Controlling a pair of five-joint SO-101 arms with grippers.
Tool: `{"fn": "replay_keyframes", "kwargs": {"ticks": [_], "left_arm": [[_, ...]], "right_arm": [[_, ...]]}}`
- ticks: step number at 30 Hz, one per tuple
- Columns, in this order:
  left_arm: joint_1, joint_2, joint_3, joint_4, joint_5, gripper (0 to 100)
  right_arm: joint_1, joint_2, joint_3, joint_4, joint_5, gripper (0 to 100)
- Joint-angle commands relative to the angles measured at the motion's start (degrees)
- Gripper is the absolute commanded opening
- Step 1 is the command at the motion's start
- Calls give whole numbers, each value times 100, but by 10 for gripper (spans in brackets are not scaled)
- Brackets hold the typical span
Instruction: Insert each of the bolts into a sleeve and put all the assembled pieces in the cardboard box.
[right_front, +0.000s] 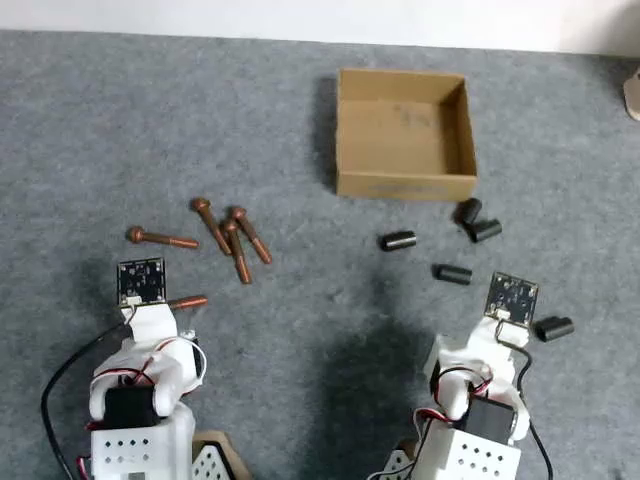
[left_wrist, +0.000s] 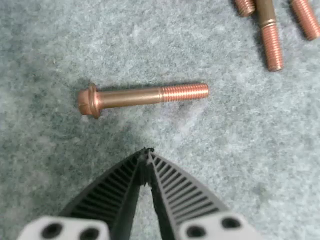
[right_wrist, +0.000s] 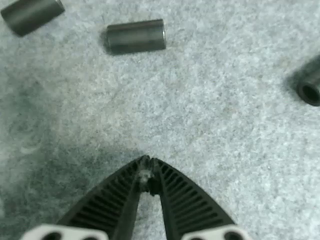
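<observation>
Several copper bolts lie on the grey carpet at the left. One bolt (right_front: 163, 238) lies alone, three more (right_front: 238, 240) cluster beside it, and another (right_front: 187, 301) rests by the left arm. Several black sleeves (right_front: 452, 274) are scattered at the right, below the open cardboard box (right_front: 405, 135), which holds nothing. In the left wrist view my left gripper (left_wrist: 146, 152) is shut and holds nothing, a short way from the bolt by the left arm. My right gripper (right_wrist: 148, 161) is also shut with nothing in it, with a sleeve (right_wrist: 136, 36) lying ahead of it.
Two sleeves (right_front: 477, 221) lie close to the box's front right corner, and one (right_front: 554, 328) lies beside the right arm. Bare carpet separates the bolts from the sleeves. A pale wall edge runs along the far side.
</observation>
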Motion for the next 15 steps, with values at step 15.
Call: {"fn": "replay_keyframes", "kwargs": {"ticks": [15], "left_arm": [[1622, 31, 119, 44, -9, 7]], "right_arm": [[-611, -84, 787, 22, -35, 5]]}}
